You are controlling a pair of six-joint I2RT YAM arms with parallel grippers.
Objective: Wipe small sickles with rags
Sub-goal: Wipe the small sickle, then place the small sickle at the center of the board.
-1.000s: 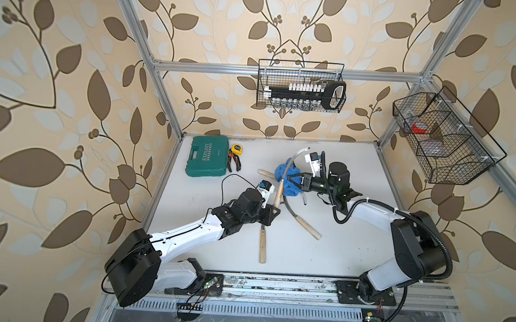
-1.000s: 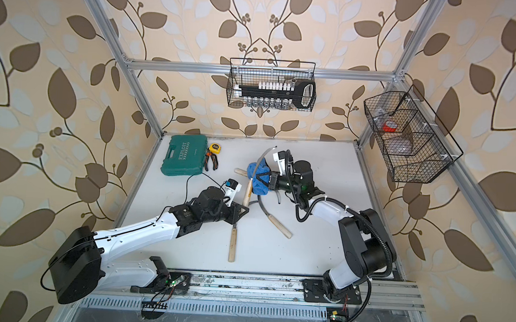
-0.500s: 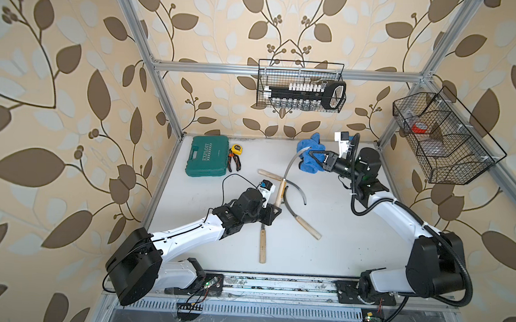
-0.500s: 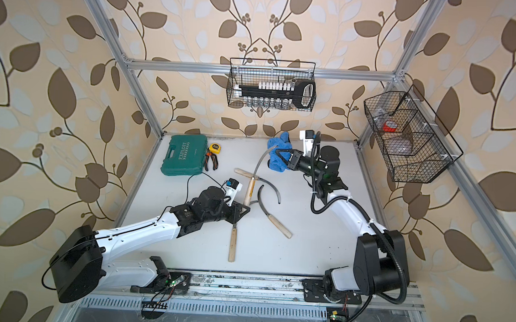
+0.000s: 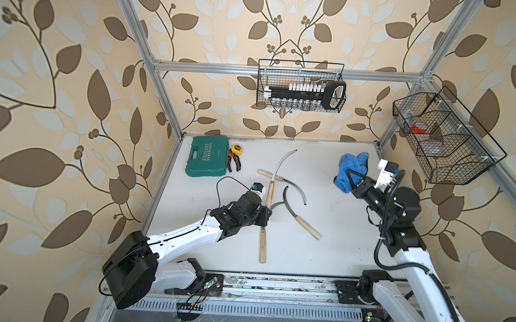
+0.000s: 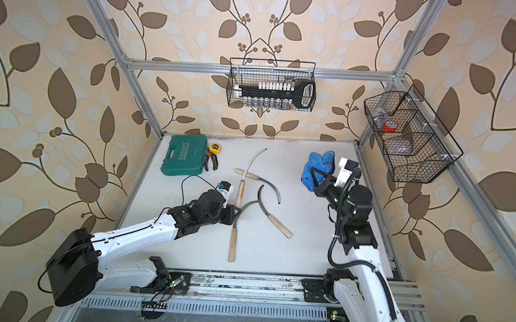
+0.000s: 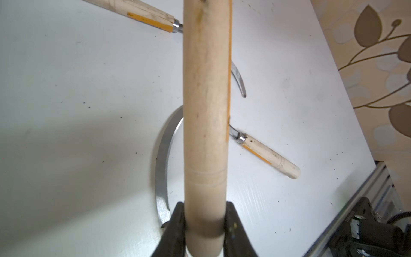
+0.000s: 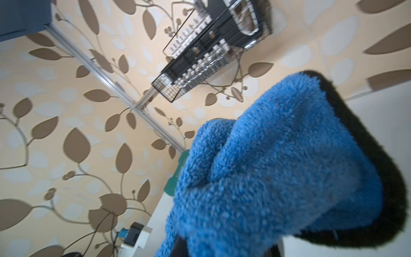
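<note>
1. Four sickles are in play. Your left pincer [image 7: 204, 209] is clamped tight round the butt of one wooden handle, so this held sickle [image 5: 270, 190] is the one just wiped.
2. Its long axis runs from that pincer towards the back wall, the blade curving off to your right. It seems raised off the worktop [image 5: 337, 231], though the views leave that unsure.
3. Your right pincer [image 5: 351, 175] is closed on the bunched blue rag [image 5: 348, 163], held up near the back right corner, well apart from every blade.
4. The rag sits to the right of the held blade, as the right arm carries it away rightward while the left arm holds the sickle.
5. Three loose sickles [image 5: 307, 227] lie crossed just beside the held handle, so steer clear.
</note>
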